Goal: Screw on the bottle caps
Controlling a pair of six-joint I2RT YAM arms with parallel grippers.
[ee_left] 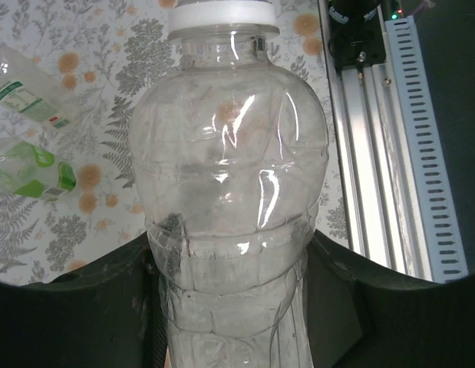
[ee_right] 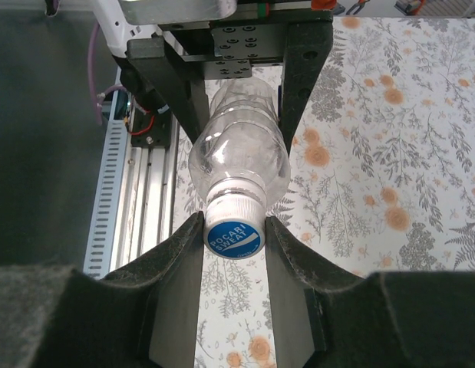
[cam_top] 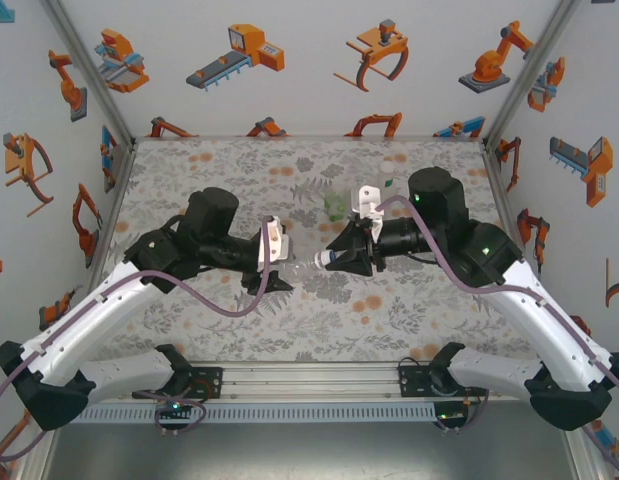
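Note:
A short clear bottle (cam_top: 305, 262) hangs on its side above the middle of the table, held between both arms. My left gripper (cam_top: 281, 266) is shut on the bottle's lower body (ee_left: 233, 192), a dark finger (ee_left: 122, 307) pressing on each side. The bottle's cap (ee_right: 235, 232), white-sided with a blue printed top, sits on the neck. My right gripper (ee_right: 234, 230) is shut on this cap, one pad (ee_right: 179, 261) against each side of it. From above, the right gripper (cam_top: 334, 260) faces the left one across the bottle.
A green-tinted bottle (cam_top: 336, 207) lies on the floral table behind the grippers, also seen on its side as the green bottle (ee_left: 34, 172). A clear labelled bottle (ee_left: 30, 100) lies next to it. The metal rail (ee_left: 390, 146) runs along the near edge.

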